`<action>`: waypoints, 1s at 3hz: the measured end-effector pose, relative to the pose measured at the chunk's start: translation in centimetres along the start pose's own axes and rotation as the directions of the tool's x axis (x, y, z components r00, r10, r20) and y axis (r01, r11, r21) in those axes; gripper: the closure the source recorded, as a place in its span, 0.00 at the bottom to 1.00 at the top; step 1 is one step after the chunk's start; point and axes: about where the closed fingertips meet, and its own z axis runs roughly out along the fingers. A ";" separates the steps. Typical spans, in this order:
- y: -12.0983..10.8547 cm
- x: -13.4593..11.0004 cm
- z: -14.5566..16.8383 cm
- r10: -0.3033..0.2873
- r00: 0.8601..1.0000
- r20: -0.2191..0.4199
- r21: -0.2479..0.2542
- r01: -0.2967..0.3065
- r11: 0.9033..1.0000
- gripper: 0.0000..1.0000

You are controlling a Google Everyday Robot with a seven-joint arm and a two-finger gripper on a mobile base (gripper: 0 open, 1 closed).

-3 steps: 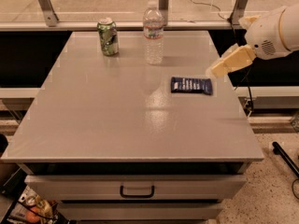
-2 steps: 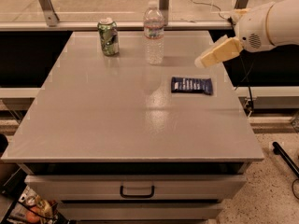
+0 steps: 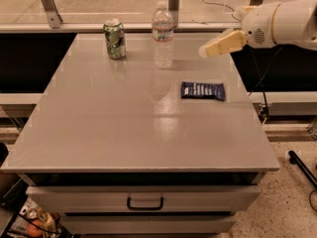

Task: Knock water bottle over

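From my station I see the water bottle standing upright on the grey table, at about 12 o'clock from the table's middle and near the far edge. Its white cap is on and its label band runs around the upper body.

The gripper hangs in the air at roughly 3 o'clock from the bottle, at about the height of the bottle's upper part. It is near the bottle but clearly apart from it, with bare tabletop showing between them. Its tan fingers point toward the bottle and are wide open, with nothing held. The white arm reaches in from the right edge.

A green soda can stands upright at 9 o'clock from the bottle, well apart from it. A dark blue packet lies flat at about 5 o'clock from the bottle, below the gripper. A drawer handle shows on the front of the table, at 6 o'clock.
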 end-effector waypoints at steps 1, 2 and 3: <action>-0.9 -0.1 1.6 0.061 0.997 0.057 -0.021 -0.059 0.998 0.00; -1.1 -0.3 3.6 0.103 0.991 0.081 -0.031 -0.100 0.994 0.00; -1.1 -0.3 6.5 0.121 0.990 0.071 -0.035 -0.119 0.992 0.00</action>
